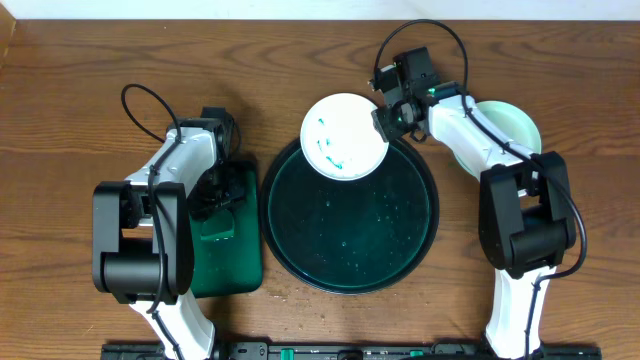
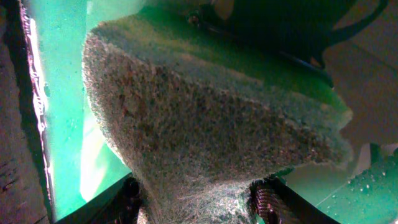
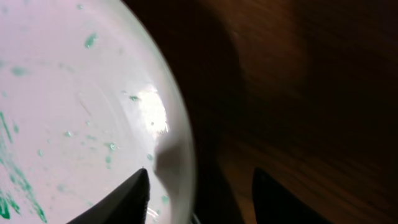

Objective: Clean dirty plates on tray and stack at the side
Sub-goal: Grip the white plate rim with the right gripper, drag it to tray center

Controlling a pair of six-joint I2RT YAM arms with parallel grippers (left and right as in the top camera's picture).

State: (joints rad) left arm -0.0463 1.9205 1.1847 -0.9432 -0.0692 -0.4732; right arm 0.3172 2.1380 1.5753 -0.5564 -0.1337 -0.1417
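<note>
The smeared plate (image 1: 344,136) sat at the far edge of the tray (image 1: 268,215). It overlapped the raised rim, partly over the tray and partly over the table (image 1: 100,80). Green streaks and specks covered its face. The rest of the tray held only scattered droplets.

The right gripper (image 1: 386,120) met the plate at its right edge. In the wrist view its fingers (image 3: 127,196) stood apart on either side of the rim, and we could not tell whether they truly pinched it. Beyond that arm, a pale plate (image 1: 520,125) lay on the table at the side. We could not make out whether more than one was stacked there.

On the other side of the tray, the left gripper (image 2: 199,208) was part open around a scouring pad (image 2: 211,124) above the rectangular green tray (image 1: 235,260), well apart from the dirty plate.

We judged the grasp to be the main risk. With so little of the rim between the fingers, the wet plate could tilt and slip out. It could also catch on the tray's rim and drop. Scrubbing would push sideways on that same edge, so a firm stroke might twist the plate free. Both arms would also have to meet over the tray, where they could knock each other.
</note>
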